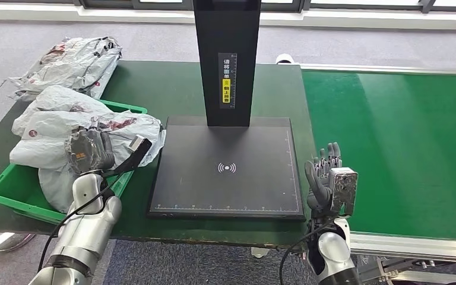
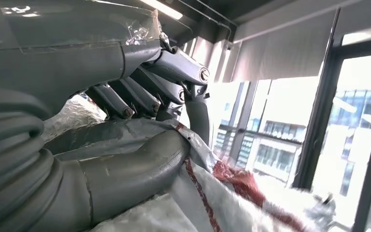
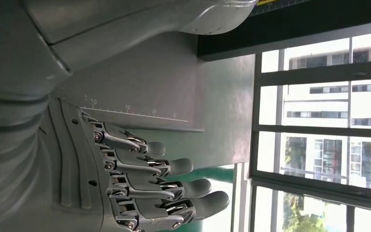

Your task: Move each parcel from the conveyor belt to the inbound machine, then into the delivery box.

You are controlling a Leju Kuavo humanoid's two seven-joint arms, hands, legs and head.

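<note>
The left hand (image 2: 140, 96) sits closest to the lens: its dark fingers (image 2: 125, 99) and thick thumb (image 2: 135, 162) are clenched on a fold of a grey parcel (image 2: 212, 193) with red print. In the head view that hand (image 1: 88, 149) holds the parcel (image 1: 127, 127) over the right end of the green box (image 1: 12, 193), which stands at the left edge of the bench (image 1: 172, 89) and is heaped with similar bags. More bags (image 1: 74, 62) lie at the bench's far left corner.

The right hand (image 1: 328, 178) hangs released — fingers (image 3: 174, 166) straight, apart, holding nothing — off the right edge of the black scanner plate (image 1: 225, 169), beside the belt (image 1: 404, 142).

The step in hand looks like the drop into the box. To do it well, I would carry the parcel further over the heap before letting go, since part of it drapes past the box's right rim toward the plate; then open the fingers fully so the film does not snag.

Writing: the plate bears a wireless symbol at its middle and ruler marks along its edges — 10, 15 and 20 read in the right wrist view. The scanner post (image 1: 227, 59) carries a label of Chinese characters with a yellow band, reading roughly 请将面单朝上放置 ("place the waybill face up"). The parcel's red print is illegible.
</note>
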